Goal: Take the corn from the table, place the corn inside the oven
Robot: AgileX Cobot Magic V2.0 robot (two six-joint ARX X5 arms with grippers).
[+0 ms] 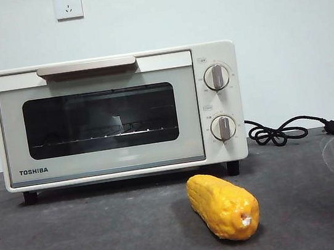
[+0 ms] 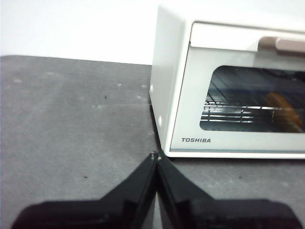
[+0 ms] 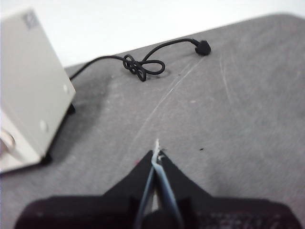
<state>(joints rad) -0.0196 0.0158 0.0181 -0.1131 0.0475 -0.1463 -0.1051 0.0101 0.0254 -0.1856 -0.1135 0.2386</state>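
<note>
The yellow-orange corn (image 1: 224, 206) lies on the dark grey table (image 1: 78, 243), in front of the oven's right half, pale stub end toward the camera. The cream-white TOSHIBA oven (image 1: 119, 116) stands behind it with its glass door closed. In the left wrist view my left gripper (image 2: 155, 156) is shut and empty, just off the oven's (image 2: 228, 86) front left corner. My right gripper (image 3: 156, 151) is shut and empty too, over bare table to the right of the oven's side (image 3: 28, 90). Neither gripper shows in the front view.
The oven's black cord (image 1: 283, 130) lies coiled on the table to the right of the oven, its plug (image 1: 332, 128) at the far end; the right wrist view shows the cord (image 3: 143, 67) too. A white wall with two sockets rises behind.
</note>
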